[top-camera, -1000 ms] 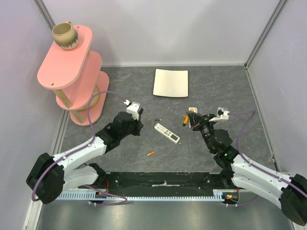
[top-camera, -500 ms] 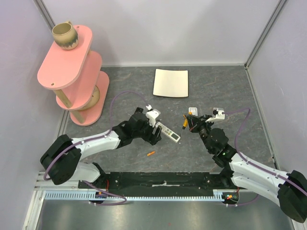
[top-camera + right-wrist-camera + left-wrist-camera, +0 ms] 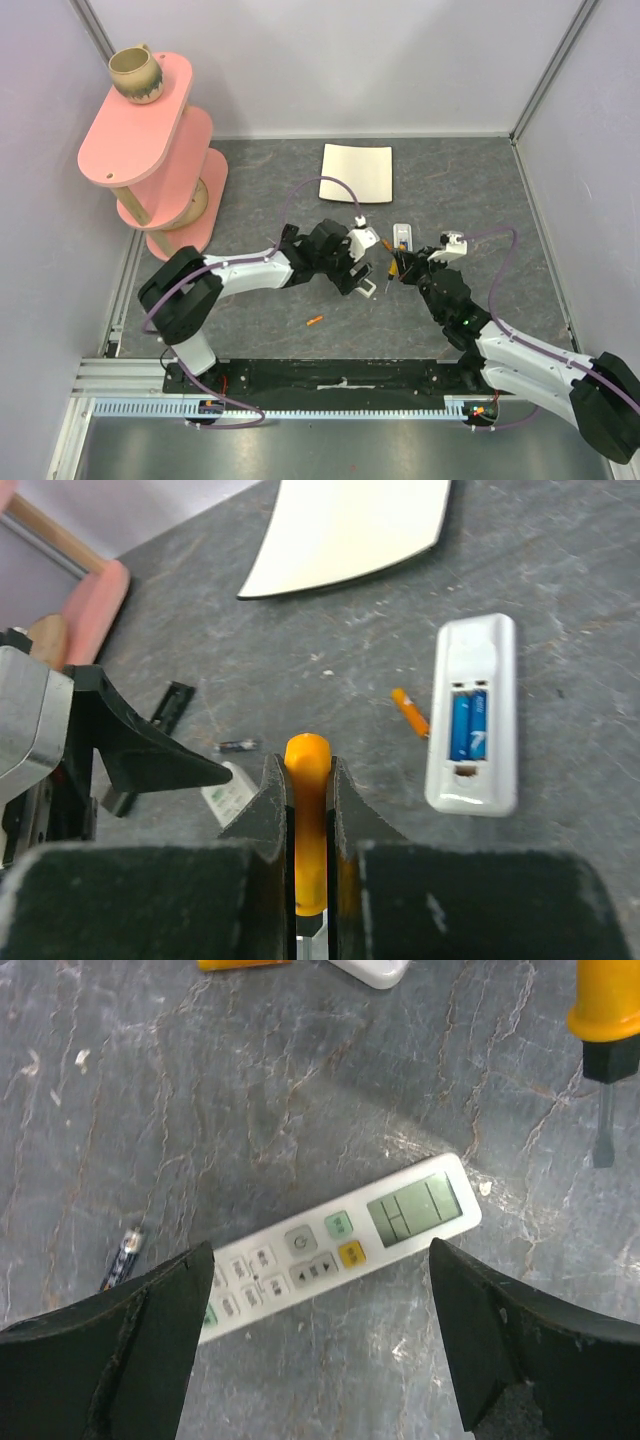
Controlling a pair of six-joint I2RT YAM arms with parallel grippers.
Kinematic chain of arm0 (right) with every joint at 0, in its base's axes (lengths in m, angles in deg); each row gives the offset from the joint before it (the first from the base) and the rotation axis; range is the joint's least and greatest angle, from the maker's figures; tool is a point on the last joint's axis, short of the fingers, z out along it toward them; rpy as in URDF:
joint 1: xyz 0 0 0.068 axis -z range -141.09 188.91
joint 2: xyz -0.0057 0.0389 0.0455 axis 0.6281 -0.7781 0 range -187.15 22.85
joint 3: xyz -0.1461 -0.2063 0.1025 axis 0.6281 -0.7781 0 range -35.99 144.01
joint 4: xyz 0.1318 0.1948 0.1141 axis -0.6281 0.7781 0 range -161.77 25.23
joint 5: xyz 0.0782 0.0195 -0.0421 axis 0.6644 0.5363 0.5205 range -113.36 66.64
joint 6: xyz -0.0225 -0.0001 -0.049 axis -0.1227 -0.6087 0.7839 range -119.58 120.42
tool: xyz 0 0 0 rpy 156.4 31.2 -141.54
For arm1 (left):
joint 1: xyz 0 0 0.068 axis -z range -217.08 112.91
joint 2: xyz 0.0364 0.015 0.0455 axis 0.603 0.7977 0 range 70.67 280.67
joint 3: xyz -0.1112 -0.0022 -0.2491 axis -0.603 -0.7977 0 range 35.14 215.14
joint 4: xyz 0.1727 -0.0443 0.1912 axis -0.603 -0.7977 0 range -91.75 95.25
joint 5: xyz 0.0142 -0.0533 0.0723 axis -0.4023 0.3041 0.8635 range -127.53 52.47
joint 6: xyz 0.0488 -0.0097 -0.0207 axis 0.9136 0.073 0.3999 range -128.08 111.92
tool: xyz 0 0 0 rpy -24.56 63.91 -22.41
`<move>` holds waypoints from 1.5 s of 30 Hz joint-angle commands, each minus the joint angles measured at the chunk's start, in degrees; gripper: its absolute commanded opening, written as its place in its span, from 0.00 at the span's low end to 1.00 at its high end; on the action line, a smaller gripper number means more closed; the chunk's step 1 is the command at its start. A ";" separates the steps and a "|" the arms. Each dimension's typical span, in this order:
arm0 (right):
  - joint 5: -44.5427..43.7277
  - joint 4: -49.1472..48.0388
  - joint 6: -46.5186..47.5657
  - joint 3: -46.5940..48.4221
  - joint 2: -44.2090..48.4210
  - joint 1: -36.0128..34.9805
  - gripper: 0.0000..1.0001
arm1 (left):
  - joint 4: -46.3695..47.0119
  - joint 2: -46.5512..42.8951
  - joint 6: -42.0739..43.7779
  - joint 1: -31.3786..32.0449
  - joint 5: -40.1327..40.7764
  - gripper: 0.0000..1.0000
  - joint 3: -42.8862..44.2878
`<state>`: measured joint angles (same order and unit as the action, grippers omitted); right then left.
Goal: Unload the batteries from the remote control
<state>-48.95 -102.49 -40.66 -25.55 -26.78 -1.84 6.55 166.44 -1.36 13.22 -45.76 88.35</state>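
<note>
A white remote control lies buttons-up on the grey table, display end to the right. My left gripper hangs open just above it, one finger on each side; in the top view the gripper hides most of the remote. A second white remote lies face down with its bay open and two blue cells inside. One orange battery lies beside it, another nearer the arm bases. My right gripper is shut on an orange-handled screwdriver.
A small dark battery lies left of the face-up remote. A flat black bar sits behind the left finger. A cream mat lies at the back, and a pink tiered shelf with a mug stands at the far left.
My left arm has swung right across the table to hang over the face-up remote, and its jaws have opened wide. The right gripper, still holding the screwdriver, has moved lower.
</note>
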 commanded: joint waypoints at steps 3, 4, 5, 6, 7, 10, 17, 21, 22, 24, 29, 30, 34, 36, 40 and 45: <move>-1.05 2.76 -0.49 -1.38 4.09 2.52 0.00 | -3.67 6.26 12.95 1.55 -1.17 0.94 6.19; -1.05 3.21 -0.32 -1.21 4.53 2.69 0.00 | -4.72 6.71 13.40 1.73 -1.09 0.95 6.55; -1.05 3.56 -0.14 -1.12 4.89 3.13 0.00 | -5.34 7.06 14.01 1.81 -1.35 0.95 6.82; -1.05 4.17 -0.14 -1.12 5.59 3.22 0.00 | -5.78 7.59 14.98 1.90 -1.52 0.95 6.99; -1.05 4.44 -0.05 -1.21 5.77 3.48 0.00 | -6.13 7.68 15.51 2.25 -2.05 0.95 6.99; -0.78 4.53 -0.14 -1.29 6.03 3.75 0.00 | -6.13 8.47 16.22 2.43 -2.05 0.95 6.99; 0.36 4.26 -0.49 -1.12 5.51 4.19 0.00 | -11.48 14.53 17.10 2.52 0.57 0.93 12.26; 0.18 4.53 -0.32 -1.21 6.30 4.28 0.00 | -13.78 16.82 14.12 1.82 2.95 0.87 14.37; 0.18 4.62 -0.23 -1.12 6.38 4.36 0.00 | -14.30 17.26 13.59 1.47 3.22 0.86 14.64; 0.45 4.62 -0.32 -1.12 6.30 4.45 0.00 | -14.57 17.70 11.83 0.24 3.48 0.84 14.64; 0.62 4.71 -0.40 -1.12 6.47 4.63 0.00 | -14.40 16.47 8.67 -3.01 0.95 0.78 12.80; 0.62 4.62 -0.40 -1.12 6.47 4.54 0.00 | -13.53 15.60 8.49 -3.89 0.50 0.77 12.27; 0.97 4.44 -0.49 -1.03 6.12 4.63 0.00 | -14.21 15.33 7.43 -5.48 -0.30 0.56 12.09; 1.06 4.35 -0.40 -1.03 6.21 4.63 0.00 | -14.48 15.59 5.85 -6.88 -0.82 0.38 12.53; 0.71 5.23 -0.23 -1.03 7.61 4.54 0.00 | -15.10 15.85 2.25 -9.26 0.40 0.29 13.32; 1.06 6.28 -0.05 -0.51 9.11 4.63 0.00 | -15.89 15.59 -2.24 -10.23 4.19 0.29 14.81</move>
<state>-47.68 -96.26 -40.66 -26.97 -19.06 2.55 -3.22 181.30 2.03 4.00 -45.73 102.84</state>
